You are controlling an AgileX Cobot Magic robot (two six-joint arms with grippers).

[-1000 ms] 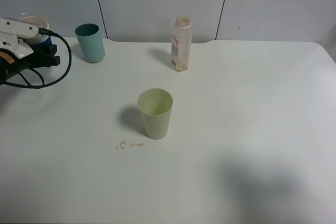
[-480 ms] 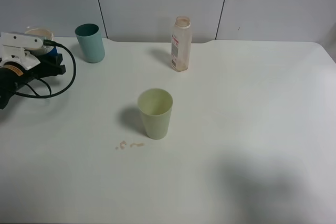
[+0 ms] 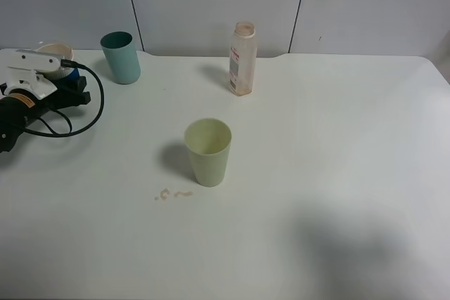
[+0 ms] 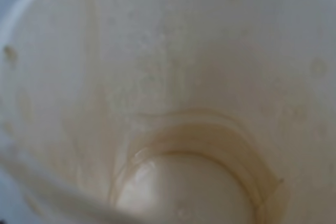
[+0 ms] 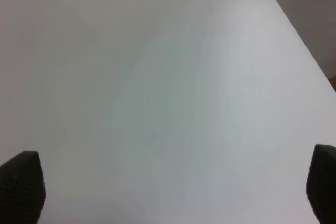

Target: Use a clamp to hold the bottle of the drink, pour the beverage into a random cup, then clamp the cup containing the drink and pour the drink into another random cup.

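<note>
The drink bottle stands upright and uncapped near the back edge of the white worktop, almost empty, with only a pale orange trace at its base. Forward of the bottle and a little to its left, well apart from it, stands a pale green cup; just in front and to the left of that cup lies a small smear of spilled drink. Far to the left of the bottle, at about the same depth, a teal cup stands upright. Farther left again, just beside the teal cup, the left hand holds a cream-coloured cup, its black jaws shut on a thin part of the cup; a black cable loops from the arm over the worktop. The left wrist view looks straight into this cup, whose inner wall is streaked with beige residue and whose bottom holds a shallow milky pool. The right hand hangs over bare worktop well right of the bottle, its two black fingertips spread wide with nothing between them.
</note>
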